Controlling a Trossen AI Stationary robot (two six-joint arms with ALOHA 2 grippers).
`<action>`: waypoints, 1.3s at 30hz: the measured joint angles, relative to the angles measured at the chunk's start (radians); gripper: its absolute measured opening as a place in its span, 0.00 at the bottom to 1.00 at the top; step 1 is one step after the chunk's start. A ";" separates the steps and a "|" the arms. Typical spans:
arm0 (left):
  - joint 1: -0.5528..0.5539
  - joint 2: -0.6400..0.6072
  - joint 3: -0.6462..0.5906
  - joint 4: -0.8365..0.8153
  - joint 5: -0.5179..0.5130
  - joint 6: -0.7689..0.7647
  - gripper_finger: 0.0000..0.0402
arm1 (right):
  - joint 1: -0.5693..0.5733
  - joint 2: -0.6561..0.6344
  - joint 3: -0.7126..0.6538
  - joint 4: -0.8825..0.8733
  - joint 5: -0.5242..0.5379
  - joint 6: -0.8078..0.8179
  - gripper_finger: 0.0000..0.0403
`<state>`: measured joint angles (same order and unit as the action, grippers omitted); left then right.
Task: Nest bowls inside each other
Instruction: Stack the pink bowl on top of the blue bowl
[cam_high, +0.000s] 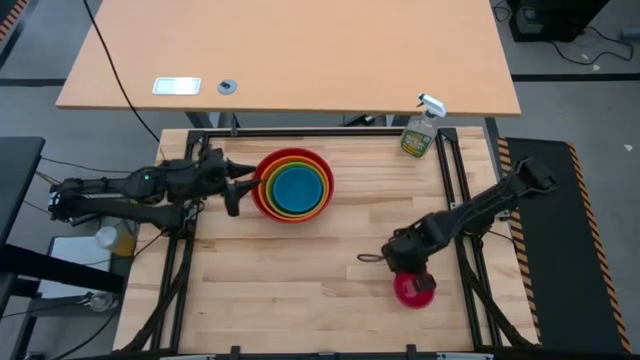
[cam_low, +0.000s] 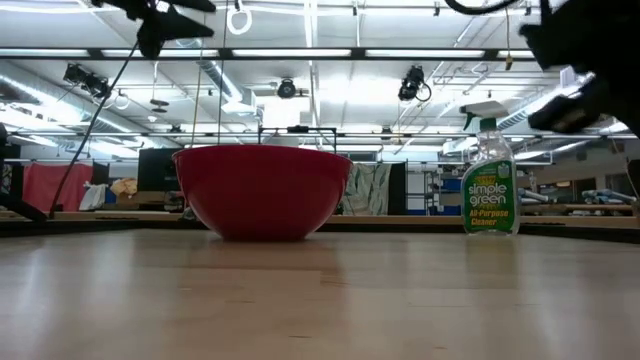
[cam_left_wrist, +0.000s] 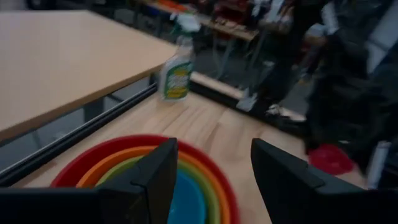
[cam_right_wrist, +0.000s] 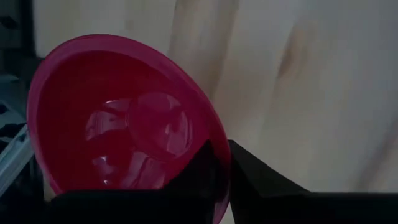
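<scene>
A red bowl (cam_high: 292, 185) stands on the table left of centre, with the orange, lime green and blue (cam_high: 293, 189) bowls nested inside it. It also shows in the low view (cam_low: 262, 190). My left gripper (cam_high: 243, 188) is open and nearly level at the stack's left rim, raised above it in the left wrist view (cam_left_wrist: 214, 155), touching nothing. The pink bowl (cam_high: 413, 290) is near the table's right front, and my right gripper (cam_high: 405, 270) is shut on it. My right gripper pinches the pink bowl's rim (cam_right_wrist: 219, 163), one finger inside the bowl and one outside its wall. The fingers come steeply from above, slanting down. The bowl sits tilted in the hold, its hollow facing the wrist camera; whether its base is still on the table I cannot tell.
A clear spray bottle (cam_high: 422, 130) of yellowish liquid stands at the table's far right corner. A black metal frame (cam_high: 452, 170) runs along the table's sides. A bare stretch of wood (cam_high: 300, 270) lies between the stack and the pink bowl.
</scene>
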<state>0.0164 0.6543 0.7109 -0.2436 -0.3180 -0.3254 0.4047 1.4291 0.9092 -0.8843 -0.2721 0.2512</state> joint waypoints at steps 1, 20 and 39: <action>-0.012 -0.016 0.000 0.001 0.000 0.000 0.52 | -0.017 -0.006 0.023 -0.028 -0.001 -0.031 0.09; -0.145 -0.035 0.001 0.173 -0.050 -0.001 0.52 | -0.406 0.387 0.704 -0.189 0.045 -0.376 0.08; -0.302 -0.013 0.001 0.218 -0.162 -0.045 0.52 | -0.620 0.777 1.270 -0.221 -0.019 -0.345 0.08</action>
<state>-0.2854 0.6415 0.7116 -0.0260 -0.4802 -0.3707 -0.2148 2.2060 2.1788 -1.1056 -0.2906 -0.0939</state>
